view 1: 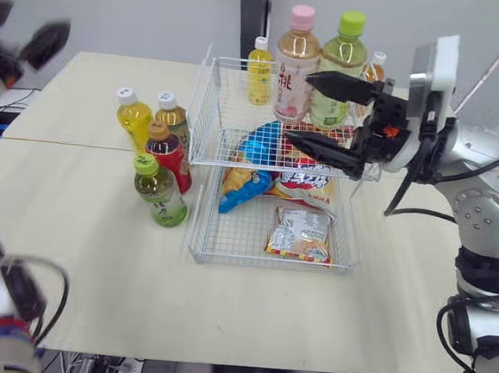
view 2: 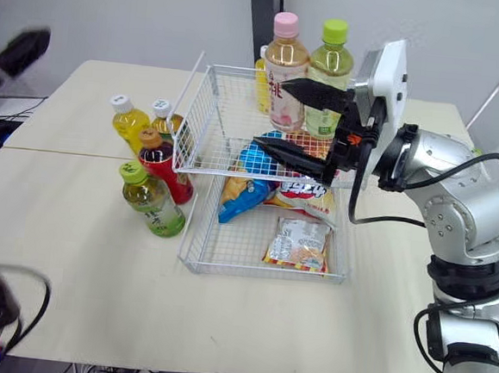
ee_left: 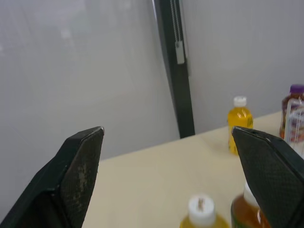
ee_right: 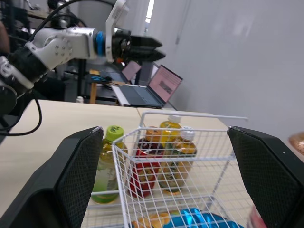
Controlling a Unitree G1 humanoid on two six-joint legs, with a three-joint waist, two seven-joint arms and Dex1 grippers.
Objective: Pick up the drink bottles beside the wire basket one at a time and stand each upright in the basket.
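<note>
Four bottles stand on the table left of the wire basket (view 1: 209, 131): a yellow one (view 1: 134, 118), a white-capped tea (view 1: 174, 117), a red one (view 1: 169, 154) and a green one (view 1: 159, 191). At the basket's far end stand a small yellow bottle (view 1: 259, 71), a pink-capped bottle (view 1: 295, 67) and a green-capped bottle (view 1: 340, 71). My right gripper (view 1: 297, 107) hangs open over the basket, in front of the pink-capped bottle and holding nothing. My left gripper (view 1: 24, 35) is raised at the far left, open and empty, well away from the bottles.
Snack packets (view 1: 301, 232) and a blue bag (view 1: 249, 165) lie in the basket's near part. A small orange bottle (view 1: 376, 67) stands behind my right gripper. The seam between two tabletops (view 1: 71, 144) runs left of the bottles. Bare table lies in front of the basket.
</note>
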